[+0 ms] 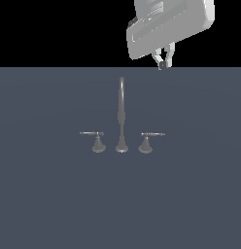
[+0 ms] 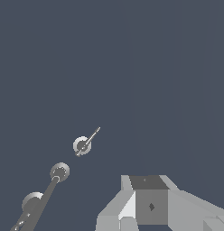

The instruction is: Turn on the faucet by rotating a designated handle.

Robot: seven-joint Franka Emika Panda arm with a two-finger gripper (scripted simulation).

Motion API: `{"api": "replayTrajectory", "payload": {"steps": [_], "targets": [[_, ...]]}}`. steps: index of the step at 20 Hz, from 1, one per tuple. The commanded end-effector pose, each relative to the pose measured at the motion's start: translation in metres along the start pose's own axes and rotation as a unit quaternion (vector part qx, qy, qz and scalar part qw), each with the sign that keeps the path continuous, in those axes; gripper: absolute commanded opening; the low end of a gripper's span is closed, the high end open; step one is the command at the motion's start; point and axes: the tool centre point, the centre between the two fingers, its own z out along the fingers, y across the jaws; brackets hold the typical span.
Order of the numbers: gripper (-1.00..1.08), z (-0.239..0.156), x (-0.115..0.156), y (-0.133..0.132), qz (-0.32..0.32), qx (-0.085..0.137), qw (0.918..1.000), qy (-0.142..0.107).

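The faucet (image 1: 121,116) stands on the dark grey surface, with its tall gooseneck spout in the middle and a low handle on each side. The designated handle (image 1: 146,143) is at the exterior view's right of the spout, its thin bar sticking out to the right. The twin handle (image 1: 97,142) has its bar pointing left. My gripper (image 1: 163,63) hangs high above and on the near side of the designated handle, well clear of it, fingers shut and empty. In the wrist view the designated handle (image 2: 82,145) shows from above, beside the spout base (image 2: 59,171), with my gripper (image 2: 150,207) near the frame edge.
The flat dark grey surface (image 1: 190,194) stretches all around the faucet. The twin handle (image 2: 32,200) is partly hidden behind the spout in the wrist view.
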Motion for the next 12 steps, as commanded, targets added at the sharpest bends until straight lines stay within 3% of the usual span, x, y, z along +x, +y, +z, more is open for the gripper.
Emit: {"api": "replayTrajectory", "payload": {"steps": [1,12], "targets": [[-1.0,0.018,0.007,-0.008,0.025,0.001,0.9997,-0.002],[-1.0,0.099,0.026,-0.041,0.134,0.019,0.9906,-0.024]]}}
